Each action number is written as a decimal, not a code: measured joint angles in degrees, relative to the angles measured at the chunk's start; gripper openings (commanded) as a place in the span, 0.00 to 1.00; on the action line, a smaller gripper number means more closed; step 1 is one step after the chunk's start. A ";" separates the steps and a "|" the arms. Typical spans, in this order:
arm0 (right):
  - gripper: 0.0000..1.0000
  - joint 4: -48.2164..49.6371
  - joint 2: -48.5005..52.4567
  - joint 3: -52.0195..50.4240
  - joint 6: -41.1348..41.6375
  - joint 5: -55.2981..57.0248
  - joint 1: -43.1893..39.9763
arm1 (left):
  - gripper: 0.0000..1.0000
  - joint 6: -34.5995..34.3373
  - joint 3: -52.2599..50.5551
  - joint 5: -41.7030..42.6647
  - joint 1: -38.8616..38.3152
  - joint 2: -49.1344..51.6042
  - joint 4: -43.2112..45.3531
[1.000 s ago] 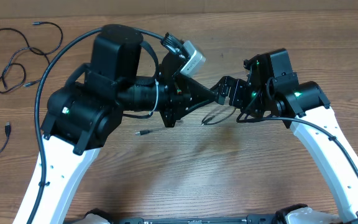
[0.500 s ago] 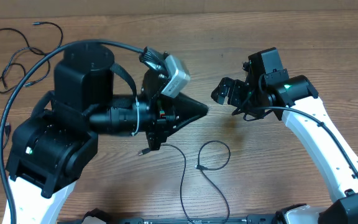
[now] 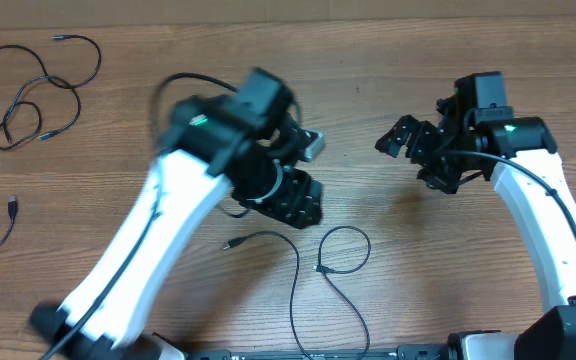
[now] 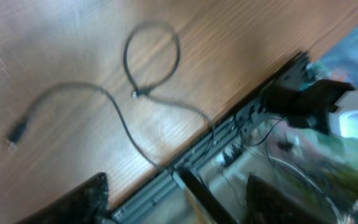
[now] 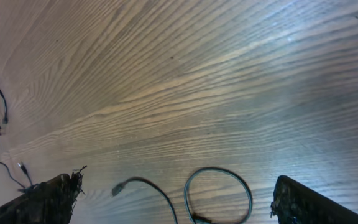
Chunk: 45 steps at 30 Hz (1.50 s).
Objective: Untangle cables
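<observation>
The arms have pulled apart, and the cable point(image 3: 346, 229) they held between them a second ago now lies beneath the left jaws in one open loop, seemingly free. The left gripper point(image 4: 178, 179) and right gripper point(image 5: 178, 180) gape wide and empty. The remaining cables point(image 3: 76, 88) sit well beyond the left jaws. The loose cable's tail crosses the near edge of the table point(image 3: 448, 290). Bare wood lies between the jaws.

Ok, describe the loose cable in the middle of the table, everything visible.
The loose cable is a thin black cord lying flat on the wooden table, with nothing else touching it. One strand starts at a small plug and curves to the front edge. Another forms a loop closing at a second plug. Whether they join past the edge is hidden.
</observation>
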 measured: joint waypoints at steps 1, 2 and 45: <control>1.00 -0.37 0.00 0.02 -0.33 -0.28 -0.50 | 0.86 -0.81 0.00 -0.48 -1.25 2.69 -1.11; 1.00 -0.63 0.00 0.02 -0.68 -0.59 -0.87 | 0.86 -1.64 0.00 -1.05 -2.36 4.68 -2.03; 1.00 -0.57 0.00 0.42 -5.35 -1.70 -1.29 | 0.87 -48.37 -46.21 -6.56 -14.82 -0.66 25.59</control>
